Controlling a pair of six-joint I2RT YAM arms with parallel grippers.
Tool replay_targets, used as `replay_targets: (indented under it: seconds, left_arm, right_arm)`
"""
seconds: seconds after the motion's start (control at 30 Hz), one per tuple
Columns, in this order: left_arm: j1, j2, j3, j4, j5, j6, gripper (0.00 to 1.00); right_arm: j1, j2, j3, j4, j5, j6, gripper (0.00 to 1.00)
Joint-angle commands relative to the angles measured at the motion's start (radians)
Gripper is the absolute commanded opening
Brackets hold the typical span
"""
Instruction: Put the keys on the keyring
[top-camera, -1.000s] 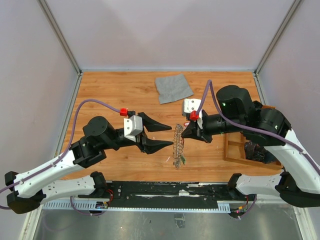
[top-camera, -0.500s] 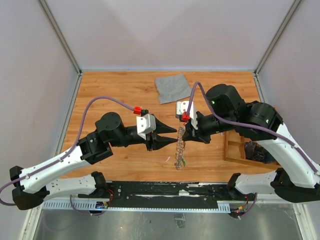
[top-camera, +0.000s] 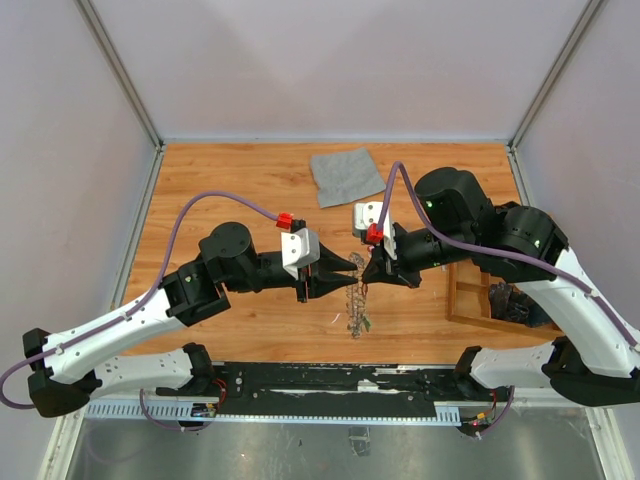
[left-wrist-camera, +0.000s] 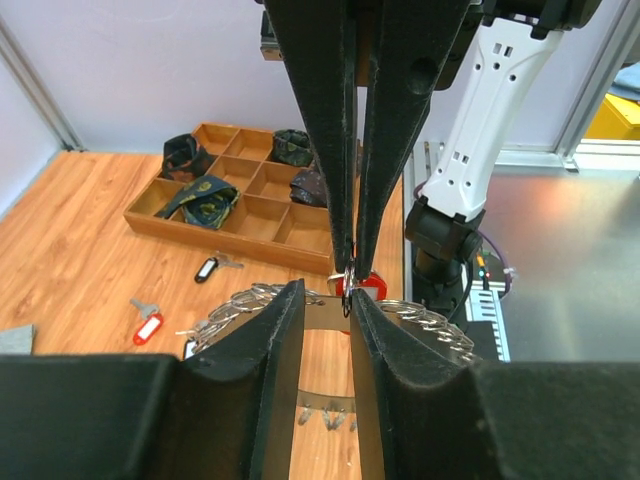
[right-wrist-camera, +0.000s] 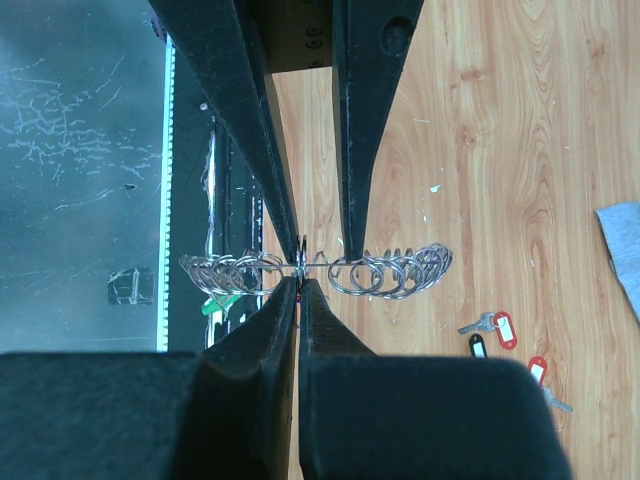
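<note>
Right gripper (right-wrist-camera: 300, 285): jaws pressed together on the wire of the ring (right-wrist-camera: 390, 272), holding it up off the table (top-camera: 230, 190).
Left gripper (left-wrist-camera: 326, 292): jaws only a narrow slit apart, tips at the ring's rim right beside the right gripper's pinch. A strip of the ring shows through the slit. In the right wrist view one finger touches the wire next to the pinch, while the other sits a little way along it. The wire runs across the gap and is not clamped.
Ring: left of the tray (top-camera: 456, 295) and well apart from it, hanging edge-on in the top view between the two sets of tips. Small metal loops crowd its rim on both sides of the pinch.
Green tag (right-wrist-camera: 215, 308): at the end of the ring that lies nearest the arm bases, left of the tray. I cannot tell whether it is threaded on.
Keys (left-wrist-camera: 207, 268): loose on the table between the ring and the tray. The left wrist view shows a black-tagged one just beside the tray's wall and a red-tagged one farther out. The right wrist view shows two red tags and a black one close together there. The right arm hides them from above.
Tray: wooden, split into compartments, dark parts in several, at the table's right side under the right arm.
Cloth (top-camera: 346, 176): grey, flat on the table, beyond the tray's far-left corner.
</note>
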Motion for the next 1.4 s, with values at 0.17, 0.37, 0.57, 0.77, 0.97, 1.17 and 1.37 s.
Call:
replay_targets:
  seconds: [0.17,0.37,0.57,0.77,0.97,1.17,1.37]
  left_arm:
    - [-0.01,0.003,0.038,0.014,0.015,0.008,0.26]
    - [-0.009,0.004,0.04,0.015,0.021,0.004,0.26]
    - [-0.01,0.0,0.038,0.017,0.019,0.005,0.31]
    - [-0.009,0.002,0.034,0.015,0.02,0.005,0.26]
    - [-0.009,0.001,0.035,0.012,0.019,0.006,0.13]
    - [-0.009,-0.014,0.024,0.033,0.03,-0.003,0.03]
    - [-0.01,-0.038,0.01,0.063,0.028,-0.026,0.01]
  right_arm:
    - [0.014,-0.003,0.002,0.028,-0.023,-0.013,0.01]
    - [0.014,0.001,0.004,0.03,-0.015,-0.013,0.01]
    - [0.014,0.003,-0.001,0.028,-0.006,-0.012,0.01]
    - [0.014,0.001,-0.006,0.035,-0.005,-0.007,0.01]
    - [0.015,0.005,-0.008,0.04,-0.006,-0.006,0.01]
    - [0.015,-0.002,-0.018,0.064,-0.006,0.006,0.01]
    - [0.014,-0.03,-0.054,0.121,0.015,0.039,0.01]
